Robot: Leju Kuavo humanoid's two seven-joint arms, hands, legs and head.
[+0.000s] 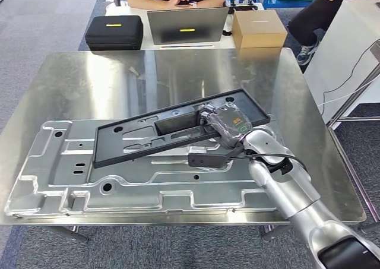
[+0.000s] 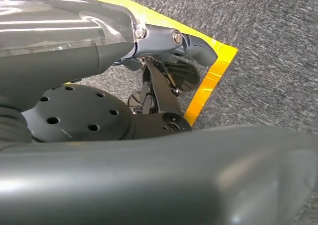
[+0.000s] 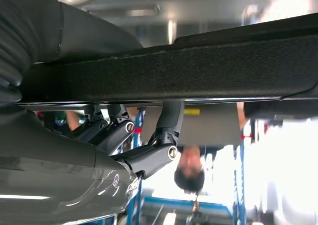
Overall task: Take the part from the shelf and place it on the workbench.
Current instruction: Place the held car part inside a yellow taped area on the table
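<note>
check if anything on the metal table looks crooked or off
The long black plastic panel lies slanted across the stamped silver sheet-metal plate, its long edges not parallel to the plate's. The right hand grips it. Nothing looks damaged.

My right arm comes in from the lower right, silver forearm angled up and left, wrist bent inward. Right robot hand (image 1: 226,125) sits palm-down with fingers (image 3: 165,135) curled around the edge of the black part (image 1: 179,132), thumb on the opposite face, so it's gripped. Left robot hand (image 2: 165,61) hangs low at my side, pointing at the floor, fingers slightly spread and nothing in them.
</note>
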